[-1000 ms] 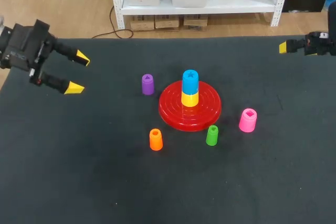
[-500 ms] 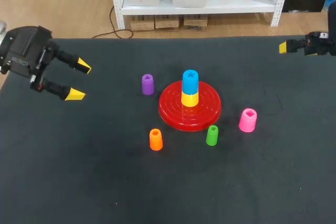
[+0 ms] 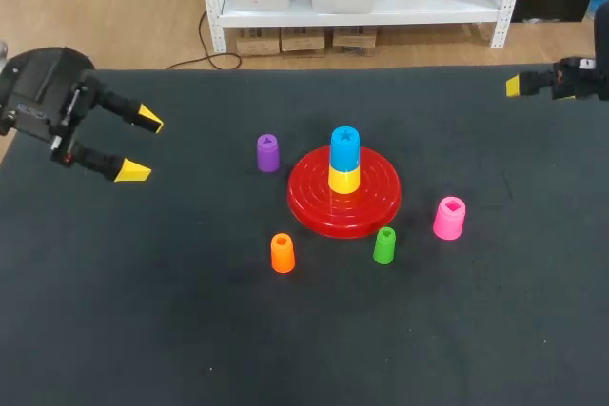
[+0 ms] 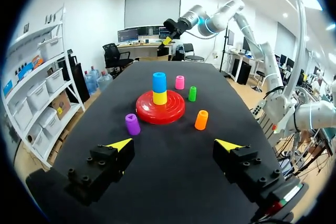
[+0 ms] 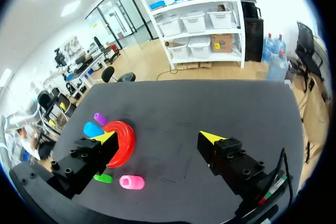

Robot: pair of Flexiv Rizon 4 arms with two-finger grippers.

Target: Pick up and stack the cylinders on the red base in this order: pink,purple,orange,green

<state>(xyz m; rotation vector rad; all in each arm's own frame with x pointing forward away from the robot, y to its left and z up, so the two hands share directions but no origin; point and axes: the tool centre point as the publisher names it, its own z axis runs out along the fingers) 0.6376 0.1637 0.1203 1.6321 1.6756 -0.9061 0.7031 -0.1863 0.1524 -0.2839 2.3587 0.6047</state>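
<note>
Head view: left pincer [image 3: 141,146] sat at the left edge of the frame, in the upper half, over the tabletop [image 3: 190,311]. Its fingers were spread wide with nothing between them. The right pincer [image 3: 514,87] was at the upper right edge. Its wrist view showed the 2 fingers wide apart and holding nothing.

The red base [image 3: 371,206] sat just right of center. 2 parts were stacked on its middle: yellow cylinder [image 3: 343,179] at the bottom, blue cylinder [image 3: 344,145] on top.

All 4 task cylinders stood upright on the tabletop, off the base:
- pink cylinder [image 3: 449,218]: right of the base, near its rim
- green cylinder [image 3: 384,245]: just below the base's lower right rim; couldn't tell whether it was touching
- orange cylinder [image 3: 283,253]: lower left of the base, near it
- purple cylinder [image 3: 268,152]: left of the base, a bit above its center

Both pincers were well apart from all 4.
</note>
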